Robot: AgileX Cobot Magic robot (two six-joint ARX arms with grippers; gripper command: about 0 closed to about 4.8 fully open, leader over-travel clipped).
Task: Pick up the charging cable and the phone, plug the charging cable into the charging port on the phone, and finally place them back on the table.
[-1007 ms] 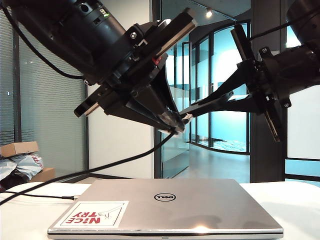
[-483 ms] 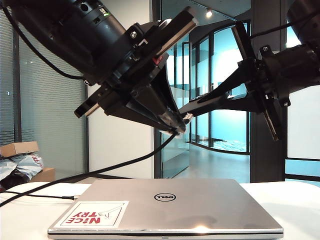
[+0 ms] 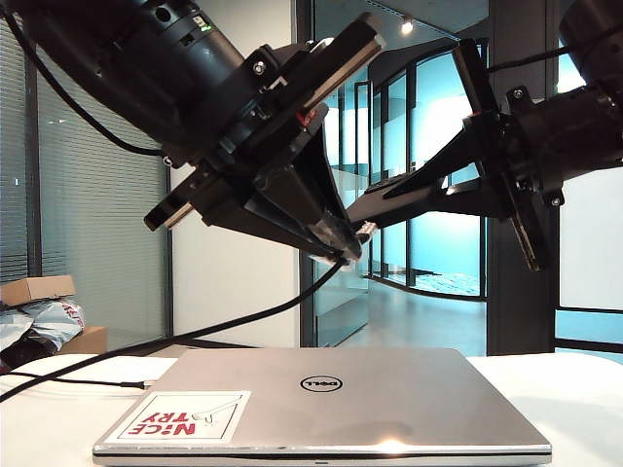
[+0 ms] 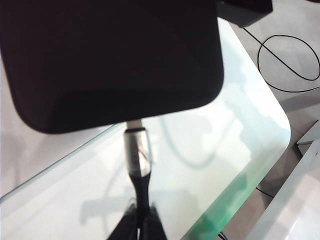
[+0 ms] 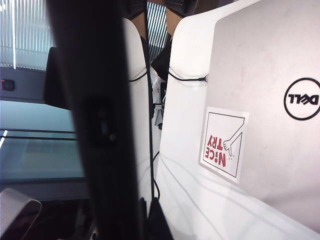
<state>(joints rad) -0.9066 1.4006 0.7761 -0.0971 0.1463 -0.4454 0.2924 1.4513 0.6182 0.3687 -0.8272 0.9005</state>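
Although contact at the port looks made, found no proof of full seating. Found left end effector (image 4: 139, 226) pressed together on the charging cable (image 4: 136, 156), pinching the black sleeve just behind the silvery tip. Found right end effector (image 3: 399, 204) reaching in from the right of the exterior view, clamped on the phone (image 4: 110, 60). Noted both held in the air, meeting above the laptop (image 3: 341, 399). Noted the tip touching the phone's lower edge; cannot tell how deep it sits.

Risks, as judged:
- Side load on the plug if either wrist twists out of line; could bend the tip or pull it out.
- Drag from the cable, which slopes away to the left of the exterior view; could tug the plug loose on the way down.
- Slip of the smooth phone in a narrow pinch, with a drop onto the laptop lid.

Surroundings: noted the closed silver laptop, with its sticker (image 3: 180, 416), taking up the middle of the bench (image 3: 584, 389) directly under both arms. Judged it the main obstacle to setting down; bare surface seen only at either side. Noted a second thin black lead (image 3: 88, 382) with a dark plug lying at the laptop's left edge, easily confused or snagged.
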